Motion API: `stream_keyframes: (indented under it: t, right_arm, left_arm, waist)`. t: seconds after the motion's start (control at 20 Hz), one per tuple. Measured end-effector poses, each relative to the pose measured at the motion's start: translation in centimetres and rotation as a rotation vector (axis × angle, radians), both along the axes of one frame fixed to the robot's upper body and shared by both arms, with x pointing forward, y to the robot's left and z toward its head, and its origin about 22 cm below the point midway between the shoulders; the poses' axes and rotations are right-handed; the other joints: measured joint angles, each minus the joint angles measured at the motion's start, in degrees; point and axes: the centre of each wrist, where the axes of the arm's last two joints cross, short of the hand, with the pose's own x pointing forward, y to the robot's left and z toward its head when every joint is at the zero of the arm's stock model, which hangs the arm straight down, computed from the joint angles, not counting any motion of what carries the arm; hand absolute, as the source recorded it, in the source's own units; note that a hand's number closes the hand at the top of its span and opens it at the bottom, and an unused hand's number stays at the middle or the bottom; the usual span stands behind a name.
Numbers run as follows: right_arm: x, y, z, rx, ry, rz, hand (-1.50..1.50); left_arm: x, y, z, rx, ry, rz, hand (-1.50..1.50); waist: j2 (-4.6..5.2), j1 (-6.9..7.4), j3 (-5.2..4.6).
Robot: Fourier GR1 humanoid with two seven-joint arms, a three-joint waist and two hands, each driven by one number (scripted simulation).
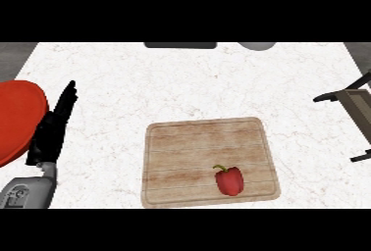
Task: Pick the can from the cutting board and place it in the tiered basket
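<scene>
- Left hand: at the view's left, resting, fingers straight and pressed together, holding nothing.
- Cutting board: on the white counter, carrying only a red pepper.
- Can: not visible.
- Tiered basket: right edge.

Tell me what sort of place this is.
Probably a kitchen counter: a pale marbled worktop carries a wooden cutting board with a red bell pepper on it, and part of a dark tiered basket shows at the right edge.
</scene>
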Motion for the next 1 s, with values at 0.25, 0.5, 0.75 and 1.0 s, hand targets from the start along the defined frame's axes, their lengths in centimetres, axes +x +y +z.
stream_keyframes:
  t: [0.25, 0.5, 0.75, 1.0]
  right_arm:
    - [1.1, -1.4, -1.9, 0.128, 0.119, -0.042, -1.50]
    - [1.7, -2.5, -3.0, 0.255, 0.081, -0.039, -1.50]
    - [1.0, -4.1, -1.9, 0.376, -0.017, -0.038, -1.50]
    - [-1.1, -6.0, 1.1, 0.451, -0.118, -0.085, -1.50]
  left_arm:
    - [0.0, 0.9, -0.8, -0.002, 0.009, 0.003, 0.00]
    - [-0.2, 1.4, -0.6, 0.000, 0.005, 0.006, 0.00]
    - [-0.3, 0.8, -0.6, -0.002, 0.011, 0.006, 0.00]
    - [0.1, 0.8, -0.2, -0.008, 0.009, 0.003, 0.00]
  waist:
    - [-0.08, -0.29, -0.01]
    - [-0.13, -0.30, 0.02]
    - [-0.18, -0.41, 0.03]
    - [-0.11, -0.25, 0.02]
